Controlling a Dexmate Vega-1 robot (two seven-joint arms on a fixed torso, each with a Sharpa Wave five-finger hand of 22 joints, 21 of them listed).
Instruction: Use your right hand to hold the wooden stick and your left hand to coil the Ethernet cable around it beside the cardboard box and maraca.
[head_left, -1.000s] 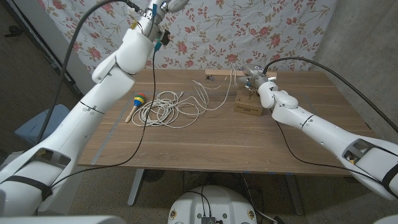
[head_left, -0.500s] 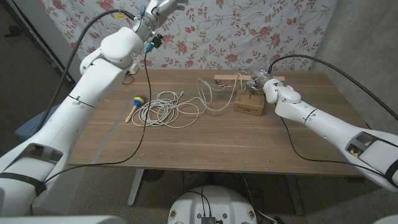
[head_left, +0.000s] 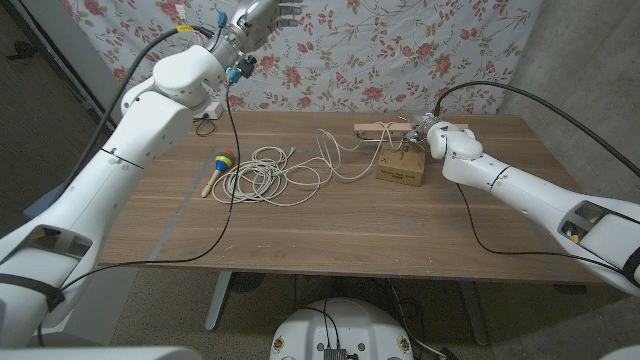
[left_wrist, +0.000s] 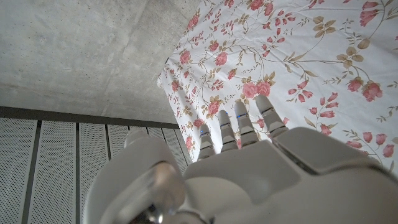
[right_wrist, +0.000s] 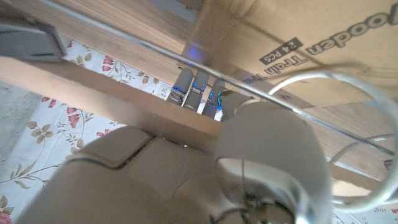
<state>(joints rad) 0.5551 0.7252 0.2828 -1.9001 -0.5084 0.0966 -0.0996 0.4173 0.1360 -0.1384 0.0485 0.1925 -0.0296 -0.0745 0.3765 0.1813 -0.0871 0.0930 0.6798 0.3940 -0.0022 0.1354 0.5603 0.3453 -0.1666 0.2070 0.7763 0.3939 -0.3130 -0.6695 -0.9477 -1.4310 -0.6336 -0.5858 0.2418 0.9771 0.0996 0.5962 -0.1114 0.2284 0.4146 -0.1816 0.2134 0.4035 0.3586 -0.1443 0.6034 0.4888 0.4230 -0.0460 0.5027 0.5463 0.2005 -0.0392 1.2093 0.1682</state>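
Observation:
My right hand (head_left: 428, 132) is opening around the wooden stick (head_left: 375, 128), which lies level at the table's far side, over the cardboard box (head_left: 400, 169). The white Ethernet cable (head_left: 268, 176) lies in a loose coil at mid-table; one strand (head_left: 345, 158) rises toward the stick. The maraca (head_left: 219, 165) lies left of the coil. My left hand (head_left: 266, 12) is raised high before the floral curtain, fingers apart and holding nothing. In the right wrist view, my right hand (right_wrist: 205, 155) is opening around the stick (right_wrist: 93, 87) beside the box (right_wrist: 298, 56) and cable (right_wrist: 348, 81). The left wrist view shows my left hand (left_wrist: 249, 162) spread.
A small white adapter (head_left: 209, 112) sits at the table's back left. The floral curtain (head_left: 340, 50) hangs behind the table, and a concrete wall stands on the right. Bare wood (head_left: 330, 240) runs along the near half of the table.
My right hand has carried the stick a little to the right, above the box. The left arm has swung further left, its hand staying high and spread.

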